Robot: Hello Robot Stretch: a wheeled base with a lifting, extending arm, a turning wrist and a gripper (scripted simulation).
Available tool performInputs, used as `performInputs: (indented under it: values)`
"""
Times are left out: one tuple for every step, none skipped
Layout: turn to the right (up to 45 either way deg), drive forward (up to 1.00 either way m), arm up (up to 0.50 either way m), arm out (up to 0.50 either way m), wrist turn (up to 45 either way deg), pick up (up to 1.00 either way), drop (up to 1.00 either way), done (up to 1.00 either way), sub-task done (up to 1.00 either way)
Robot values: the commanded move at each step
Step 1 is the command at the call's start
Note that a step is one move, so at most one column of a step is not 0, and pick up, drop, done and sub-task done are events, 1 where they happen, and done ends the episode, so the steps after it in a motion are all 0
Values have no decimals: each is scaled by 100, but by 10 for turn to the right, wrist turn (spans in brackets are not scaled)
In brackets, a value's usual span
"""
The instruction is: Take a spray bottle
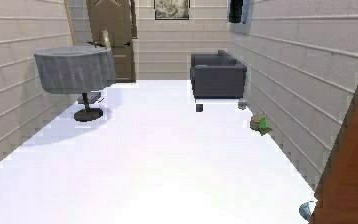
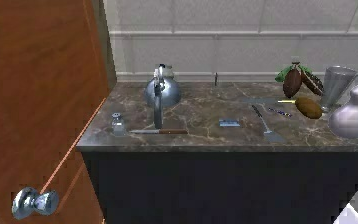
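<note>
Gripper state: you cannot tell. Counter (image 2: 187, 140) close alongside; farther ahead a small green thing (image 1: 262, 124) sits on the floor (image 1: 147, 165) near the armchair (image 1: 218, 75), possibly your spray bottle. If so, expect light, slick, tippy plastic: grip the body below the head.

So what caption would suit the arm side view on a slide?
Metal kettle on a dark stone counter beside a wooden door with a knob.
</note>
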Motion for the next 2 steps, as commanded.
performInputs:
  values:
    - [0, 0, 50, 0, 0, 0, 0, 0, 0]
    - [0, 0, 38, 0, 0, 0, 0, 0, 0]
